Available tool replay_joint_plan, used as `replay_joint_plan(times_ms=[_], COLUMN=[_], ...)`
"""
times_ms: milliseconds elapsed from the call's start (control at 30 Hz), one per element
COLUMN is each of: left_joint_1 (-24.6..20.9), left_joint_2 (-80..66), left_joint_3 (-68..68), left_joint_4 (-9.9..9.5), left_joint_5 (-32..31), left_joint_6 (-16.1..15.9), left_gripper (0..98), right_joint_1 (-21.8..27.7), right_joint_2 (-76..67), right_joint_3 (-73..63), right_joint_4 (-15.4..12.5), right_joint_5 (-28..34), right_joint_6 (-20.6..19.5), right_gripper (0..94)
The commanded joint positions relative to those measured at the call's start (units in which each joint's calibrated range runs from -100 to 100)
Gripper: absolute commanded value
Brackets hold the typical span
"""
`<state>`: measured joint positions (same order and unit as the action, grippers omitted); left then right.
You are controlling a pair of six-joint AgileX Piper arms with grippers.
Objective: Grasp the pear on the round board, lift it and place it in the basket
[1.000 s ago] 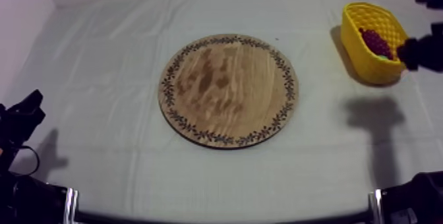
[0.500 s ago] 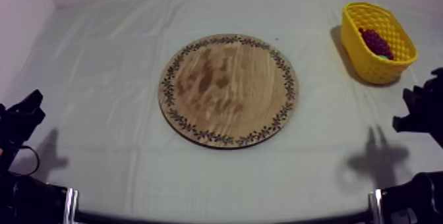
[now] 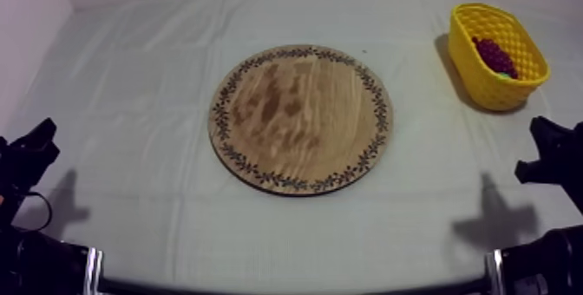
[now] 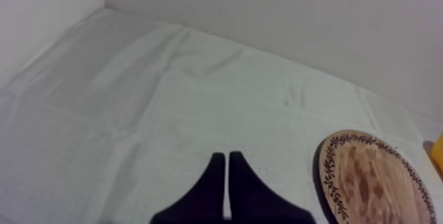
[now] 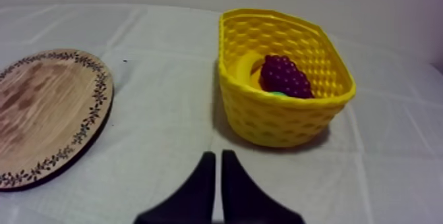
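Note:
The round wooden board (image 3: 299, 118) lies mid-table with nothing on it. The yellow basket (image 3: 499, 55) stands at the far right and holds a bunch of grapes (image 5: 285, 75) and a banana (image 5: 248, 68). Under the grapes peeks a small green patch (image 5: 278, 95), too little of it to tell whether it is the pear. My right gripper (image 5: 218, 154) is shut on nothing, hanging above the cloth short of the basket, low at the right edge in the top view (image 3: 545, 153). My left gripper (image 4: 227, 155) is shut and empty, resting at the lower left (image 3: 33, 151).
The board's rim (image 5: 99, 108) lies a short way from the basket, with bare cloth between them. The back wall runs close behind the basket. The board (image 4: 372, 187) is off to one side of my left gripper.
My right arm has drawn back from over the basket to the right edge of the table, and its fingers have come together. The left arm has not moved.

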<state>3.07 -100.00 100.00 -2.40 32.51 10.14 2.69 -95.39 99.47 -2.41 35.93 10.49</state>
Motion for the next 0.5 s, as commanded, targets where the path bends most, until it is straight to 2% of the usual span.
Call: replay_joint_plan(times_ms=[0, 133, 467], left_joint_1=[0.0, 0.0, 0.0], left_joint_2=[0.0, 0.0, 0.0], left_joint_3=[0.0, 0.0, 0.0], left_joint_4=[-0.02, -0.02, -0.02], left_joint_5=[0.0, 0.0, 0.0], left_joint_6=[0.0, 0.0, 0.0], left_gripper=[0.1, 0.1, 0.1], right_joint_1=[-0.1, -0.1, -0.1], right_joint_2=[-0.1, -0.2, -0.3], right_joint_3=[0.0, 0.1, 0.1], right_joint_4=[0.1, 0.6, 0.7], right_joint_5=[0.3, 0.6, 0.7], right_joint_6=[0.4, 0.2, 0.2], right_gripper=[0.5, 3.8, 0.6])
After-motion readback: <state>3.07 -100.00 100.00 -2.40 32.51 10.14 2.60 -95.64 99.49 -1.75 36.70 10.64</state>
